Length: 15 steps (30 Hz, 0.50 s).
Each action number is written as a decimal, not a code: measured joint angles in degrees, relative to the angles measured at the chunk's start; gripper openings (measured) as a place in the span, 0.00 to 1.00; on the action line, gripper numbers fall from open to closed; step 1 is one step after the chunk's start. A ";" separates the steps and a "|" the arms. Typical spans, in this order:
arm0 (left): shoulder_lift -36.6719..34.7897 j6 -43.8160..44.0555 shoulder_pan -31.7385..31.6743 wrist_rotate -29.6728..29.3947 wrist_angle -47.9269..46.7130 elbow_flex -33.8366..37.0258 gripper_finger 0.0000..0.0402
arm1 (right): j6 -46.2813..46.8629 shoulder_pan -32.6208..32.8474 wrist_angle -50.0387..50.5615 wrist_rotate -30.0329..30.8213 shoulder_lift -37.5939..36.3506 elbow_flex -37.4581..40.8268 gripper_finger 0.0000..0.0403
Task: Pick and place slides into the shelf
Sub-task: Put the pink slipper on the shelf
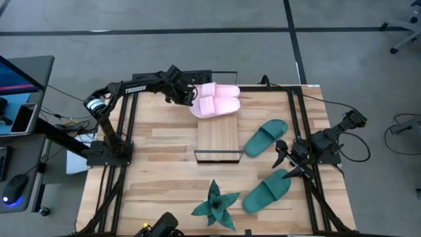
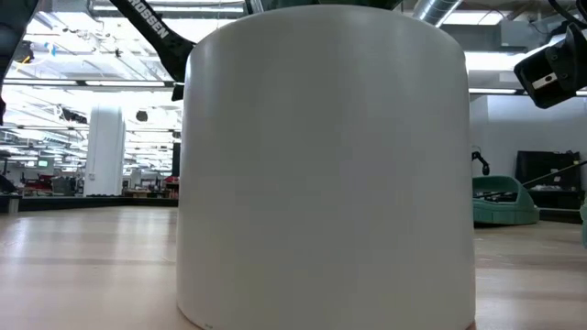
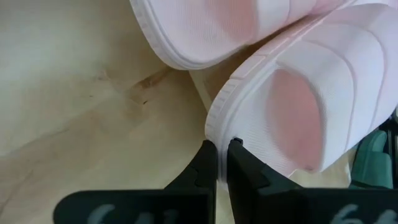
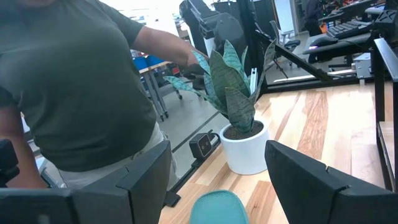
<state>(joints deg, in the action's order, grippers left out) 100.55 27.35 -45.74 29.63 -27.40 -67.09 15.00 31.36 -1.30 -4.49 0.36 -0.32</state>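
Two pale pink slides (image 1: 215, 100) lie side by side, soles down, at the far end of the slatted shelf (image 1: 217, 139). In the left wrist view they are the farther slide (image 3: 205, 28) and the nearer slide (image 3: 311, 93). My left gripper (image 1: 188, 97) (image 3: 222, 148) is shut at the nearer slide's left end. Two teal slides (image 1: 266, 137) (image 1: 266, 191) rest flat on the table right of the shelf. My right gripper (image 1: 287, 162) (image 4: 217, 168) hangs open above the nearer teal slide (image 4: 214, 209) and touches nothing. My left gripper has its shut fingertips (image 3: 235, 144) against the sole's rim (image 3: 219, 121) at the rounded left end of the nearer pink slide. It comes from the table's left, slanting down. The slide lies flat and is not lifted.
A spiky green plant (image 1: 216, 205) (image 4: 233, 93) in a white pot (image 2: 326, 165) stands at the table's near edge and fills the low view. A person in a dark green shirt (image 4: 74, 93) stands beyond that edge. Black frame rails (image 1: 125, 118) (image 1: 296, 118) run along both sides.
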 joint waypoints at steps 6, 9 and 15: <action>0.00 -0.07 0.00 -0.11 -0.01 0.00 0.00 | 0.01 0.00 0.00 0.00 0.00 0.00 0.63; 0.00 -0.11 0.00 -0.11 -0.02 0.00 0.00 | 0.00 0.01 0.00 0.00 -0.01 -0.02 0.63; 0.00 -0.68 0.19 -0.24 -0.07 0.00 0.00 | 0.01 0.01 0.00 0.00 0.00 -0.02 0.63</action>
<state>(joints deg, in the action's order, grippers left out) 100.55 26.68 -45.54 29.38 -27.46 -67.09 15.01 31.37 -1.30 -4.49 0.36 -0.34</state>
